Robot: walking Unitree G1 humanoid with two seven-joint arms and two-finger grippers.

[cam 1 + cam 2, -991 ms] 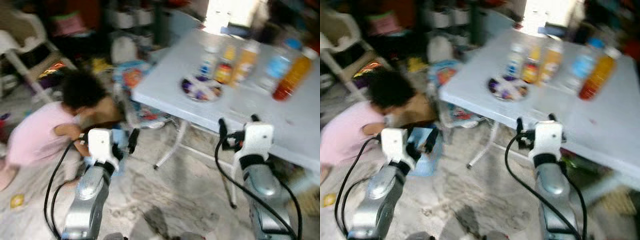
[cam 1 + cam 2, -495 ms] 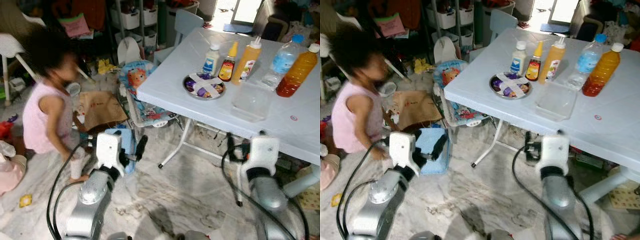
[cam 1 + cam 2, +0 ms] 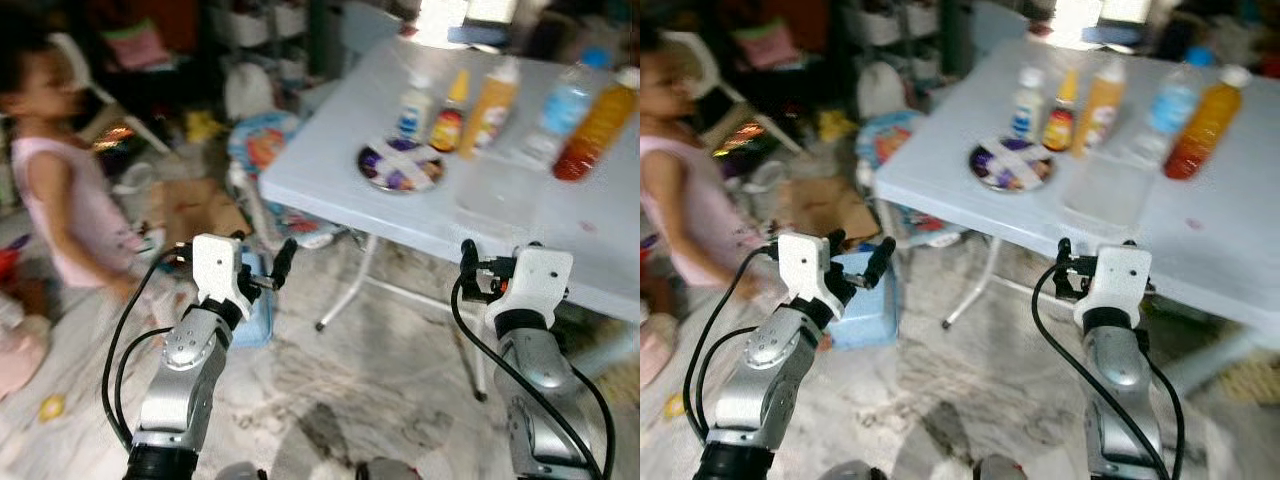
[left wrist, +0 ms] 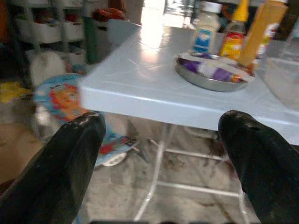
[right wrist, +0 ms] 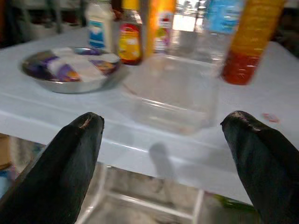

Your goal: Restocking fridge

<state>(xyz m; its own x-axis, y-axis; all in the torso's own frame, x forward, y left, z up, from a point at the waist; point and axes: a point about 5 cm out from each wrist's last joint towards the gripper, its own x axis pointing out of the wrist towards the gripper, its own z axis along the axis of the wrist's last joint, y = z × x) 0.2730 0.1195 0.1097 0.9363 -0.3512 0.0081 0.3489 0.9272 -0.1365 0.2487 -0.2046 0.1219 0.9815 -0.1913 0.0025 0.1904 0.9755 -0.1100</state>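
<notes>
- Nothing is restocked yet as far as I can judge: my left gripper [image 3: 268, 272] and my right gripper [image 3: 478, 275] both hang in front of the counter [image 3: 330, 165] with fingers spread wide and nothing between them
- The things I take to be for the fridge all stand on the counter: a small white bottle [image 3: 414, 108], a sauce bottle [image 3: 452, 112] and a tall yellow bottle [image 3: 491, 106] in a row behind a metal plate [image 3: 401, 169] of wrapped food
- Further toward my right are a water bottle [image 3: 568, 110] and an orange drink bottle [image 3: 597, 129], with a clear plastic tub [image 5: 170, 91] in front of them, near the counter's edge
- All that is left, I reckon: pick each item up, carry it over and put it away
- I see no fridge, so I cannot say where it stands
- The head views are blurred, so labels are unreadable
- A person [image 3: 70, 190] stands on the floor to my left, close to my left arm, blurred; I would mind them when moving
</notes>
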